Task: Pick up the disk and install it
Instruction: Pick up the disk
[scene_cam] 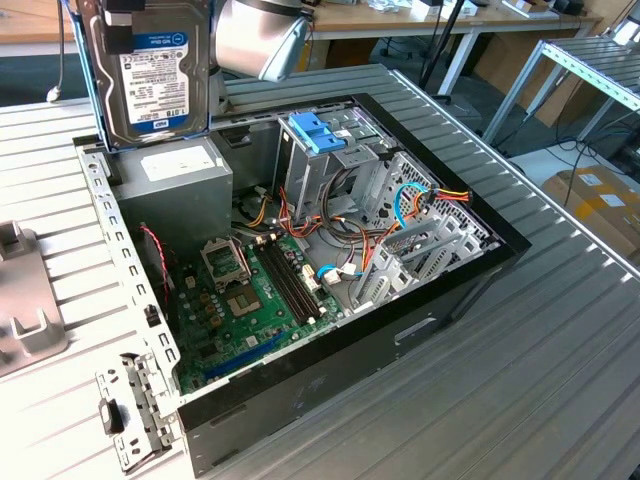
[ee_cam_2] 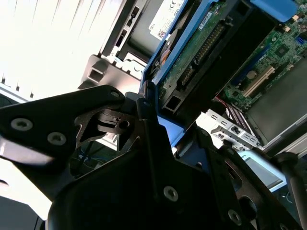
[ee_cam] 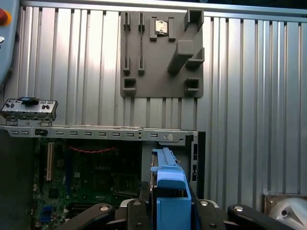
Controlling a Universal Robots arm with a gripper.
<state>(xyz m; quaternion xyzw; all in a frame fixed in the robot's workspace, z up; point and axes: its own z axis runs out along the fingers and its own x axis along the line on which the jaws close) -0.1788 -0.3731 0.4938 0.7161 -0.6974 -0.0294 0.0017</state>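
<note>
Starting at the exterior view's left: the grey fixture [scene_cam: 25, 320] sits on the ribbed surface [scene_cam: 520, 380], off to one side of the pincer and well below it.

Now the business end. The pincer [ee_cam: 170, 208] is clamped on the disk [scene_cam: 155, 75]. In the first wrist view I've got black fingers [ee_cam: 136, 213] on either side of its blue frame, so I'm calling that a hold on the frame's edges. The disk hangs straight down from the pincer, long axis upright, label facing the exterior camera, touching nothing else that I can see. Under it is the supply [scene_cam: 185, 180], at the corner of the open case [scene_cam: 400, 330]. It's near, and as far as I can judge the two are not touching.

Moving right, the board [scene_cam: 250, 300] lies low in the case, below the pincer and further out. Then comes the cage [scene_cam: 320, 135] with its blue tabs. I reckon that's the disk's home. It lies down from the pincer and toward the exterior view's right, with the supply between them. I can't tell for sure which way its slots run. So: picked up, not installed.

Further right it's ribbed surface, well apart from the pincer. Then the room: a box [scene_cam: 600, 195] on the floor and benches [scene_cam: 420, 20] behind.
</note>
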